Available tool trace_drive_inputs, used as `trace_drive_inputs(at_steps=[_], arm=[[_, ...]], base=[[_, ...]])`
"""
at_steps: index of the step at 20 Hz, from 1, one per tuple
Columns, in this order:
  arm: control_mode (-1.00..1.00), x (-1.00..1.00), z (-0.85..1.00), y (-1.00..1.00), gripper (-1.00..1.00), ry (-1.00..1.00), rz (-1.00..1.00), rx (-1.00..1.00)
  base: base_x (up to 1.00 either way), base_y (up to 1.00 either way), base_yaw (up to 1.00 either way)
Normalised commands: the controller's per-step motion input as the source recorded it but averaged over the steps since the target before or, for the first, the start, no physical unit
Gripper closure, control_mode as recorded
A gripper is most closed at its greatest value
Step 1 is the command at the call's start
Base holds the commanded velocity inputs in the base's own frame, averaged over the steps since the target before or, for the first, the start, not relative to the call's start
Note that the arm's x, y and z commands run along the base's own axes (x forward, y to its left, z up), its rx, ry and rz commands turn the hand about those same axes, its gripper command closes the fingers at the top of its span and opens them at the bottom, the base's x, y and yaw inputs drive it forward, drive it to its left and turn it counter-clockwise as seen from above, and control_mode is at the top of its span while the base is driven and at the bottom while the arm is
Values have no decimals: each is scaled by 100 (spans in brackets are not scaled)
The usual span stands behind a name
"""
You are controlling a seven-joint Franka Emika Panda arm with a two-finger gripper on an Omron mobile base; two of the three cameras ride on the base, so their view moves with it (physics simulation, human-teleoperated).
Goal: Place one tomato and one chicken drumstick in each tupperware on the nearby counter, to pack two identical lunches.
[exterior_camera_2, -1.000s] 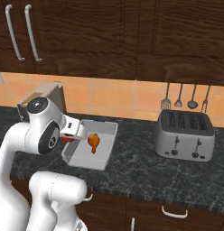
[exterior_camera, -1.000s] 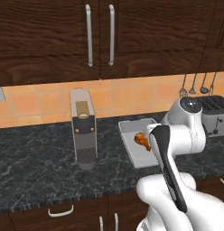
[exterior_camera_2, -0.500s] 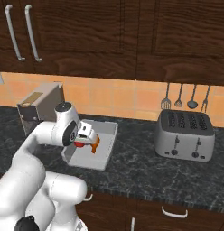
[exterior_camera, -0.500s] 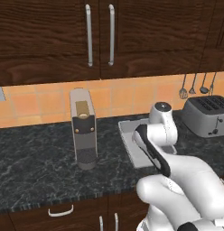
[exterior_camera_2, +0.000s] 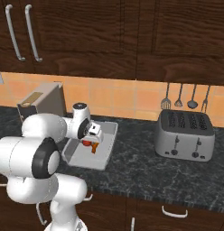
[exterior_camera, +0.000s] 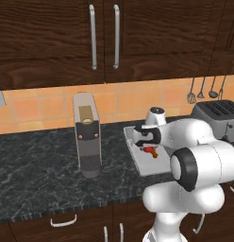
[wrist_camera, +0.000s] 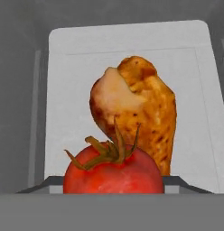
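**Tupperware half filled, tomato hanging above it**

Tupperware (wrist_camera: 59,81) was the thing to watch at this moment: one light-grey tray sat on the black marbled counter (exterior_camera: 38,175), right of centre in the left base view and left of centre in the right base view. A browned chicken drumstick (wrist_camera: 136,113) lay inside it, filling the middle of the hand view against the pale floor of the tray. In the same view a red tomato (wrist_camera: 114,173) with its green stalk sat low in the frame, directly before the camera and overlapping the lower end of the drumstick.

The gripper (exterior_camera_2: 90,140) was lowered over the tray (exterior_camera_2: 107,135), and a spot of red showed right beneath it in both base views (exterior_camera: 149,150). Its jaws stood part-way apart, about the width of the tomato, which appeared to be pinched between them; the fingertips themselves were hidden behind the fruit, so the hold was a judgement, not a certainty. Whether the tomato already touched the tray floor could not be told.

As a judgement on progress: the drumstick for this lunch was in place and the tomato was about to join it, needing only a release. A second tray was not to be made out in these frames, so its state was unknown. A tall grey coffee machine (exterior_camera: 87,137) stood left of the tray, a silver four-slot toaster (exterior_camera_2: 185,135) to its right.
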Motion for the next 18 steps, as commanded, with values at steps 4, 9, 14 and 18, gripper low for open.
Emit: trace_drive_inputs(at_steps=[4, 9, 14, 18], arm=[[-100, 2, -53, 3, 100, 5, -1, 0], [-100, -26, -21, 1, -100, 8, 0, 2], [-100, -58, -6, 0, -100, 2, 0, 2], [-100, -17, 23, 0, -100, 0, 3, 0]], base=[[0, 0, 0], [0, 0, 0], [0, 0, 0], [0, 0, 0]])
